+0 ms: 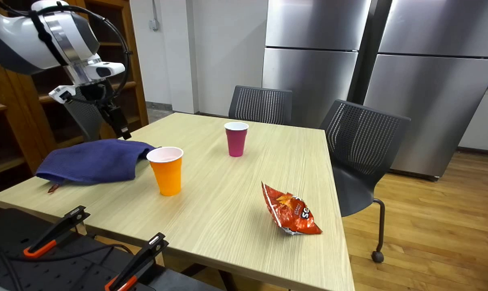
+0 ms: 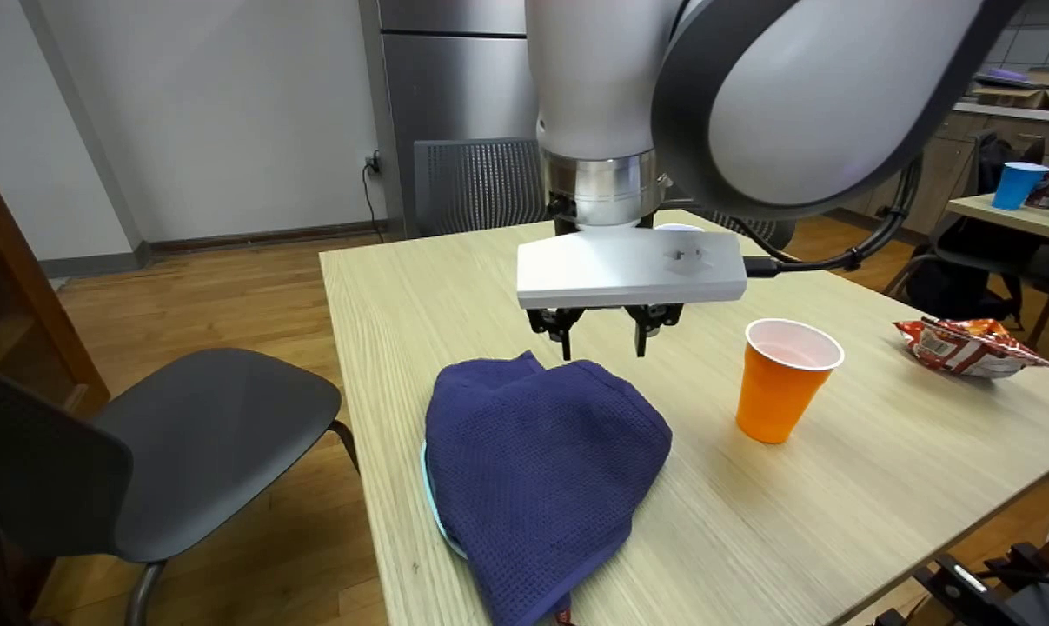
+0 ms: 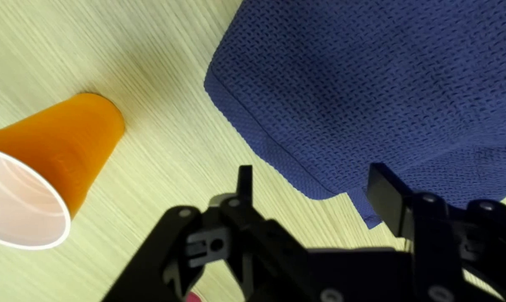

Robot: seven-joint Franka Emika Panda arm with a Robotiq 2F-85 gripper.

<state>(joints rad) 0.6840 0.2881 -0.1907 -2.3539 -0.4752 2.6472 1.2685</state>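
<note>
My gripper (image 2: 603, 348) is open and empty, fingers down, just above the far edge of a dark blue towel (image 2: 541, 469). In the wrist view the gripper (image 3: 311, 180) has one finger over the towel (image 3: 361, 92) and one over bare wood. The towel lies crumpled and raised; a light blue rim (image 2: 433, 504) peeks out at its side, and what is beneath is mostly hidden. An orange cup (image 1: 169, 178) stands upright beside the towel; it also shows in the wrist view (image 3: 76, 138). A magenta cup (image 1: 236, 143) stands farther off, mostly hidden in the wrist view.
A red chip bag (image 1: 292, 212) lies near the far end of the wooden table (image 1: 211, 226). Dark chairs (image 1: 361, 161) stand around the table. Clamps (image 1: 138, 262) grip the robot's base at the table edge. A wooden cabinet (image 1: 118, 52) stands behind the arm.
</note>
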